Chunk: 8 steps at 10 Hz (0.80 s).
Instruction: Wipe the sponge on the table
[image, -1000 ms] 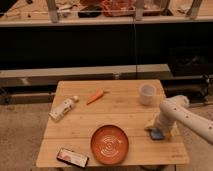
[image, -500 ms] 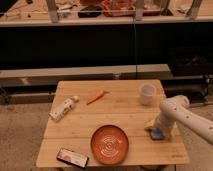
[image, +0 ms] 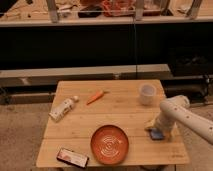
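A blue sponge (image: pixel 157 133) with a yellowish edge lies on the wooden table (image: pixel 115 110) near its right edge. My gripper (image: pixel 159 129) points down right over the sponge, at the end of the white arm that comes in from the lower right. The gripper covers most of the sponge. Only the sponge's left and lower parts show.
An orange plate (image: pixel 109 144) sits at the front middle, a white cup (image: pixel 146 93) at the back right, a carrot (image: pixel 96 96) at the back middle. A white bottle (image: pixel 63 108) lies at the left, and a flat packet (image: pixel 72 158) at the front left corner.
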{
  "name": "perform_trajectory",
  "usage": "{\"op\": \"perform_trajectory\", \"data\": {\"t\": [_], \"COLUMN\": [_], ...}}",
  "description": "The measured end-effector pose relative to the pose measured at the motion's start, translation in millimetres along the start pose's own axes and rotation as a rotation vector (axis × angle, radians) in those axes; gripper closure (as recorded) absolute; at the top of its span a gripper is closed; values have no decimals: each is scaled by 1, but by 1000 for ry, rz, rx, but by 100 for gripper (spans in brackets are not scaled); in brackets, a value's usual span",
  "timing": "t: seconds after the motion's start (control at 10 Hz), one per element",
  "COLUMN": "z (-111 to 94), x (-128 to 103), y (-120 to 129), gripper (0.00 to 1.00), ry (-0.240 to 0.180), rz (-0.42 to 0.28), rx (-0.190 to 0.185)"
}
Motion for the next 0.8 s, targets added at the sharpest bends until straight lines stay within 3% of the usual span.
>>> {"op": "perform_trajectory", "data": {"t": [0.1, 0.5, 0.8], "z": [0, -29, -30], "x": [0, 12, 17], "y": [0, -15, -25], "gripper": [21, 58, 86], "ry": [0, 58, 69], "rz": [0, -59, -106], "rx": [0, -28, -70]}}
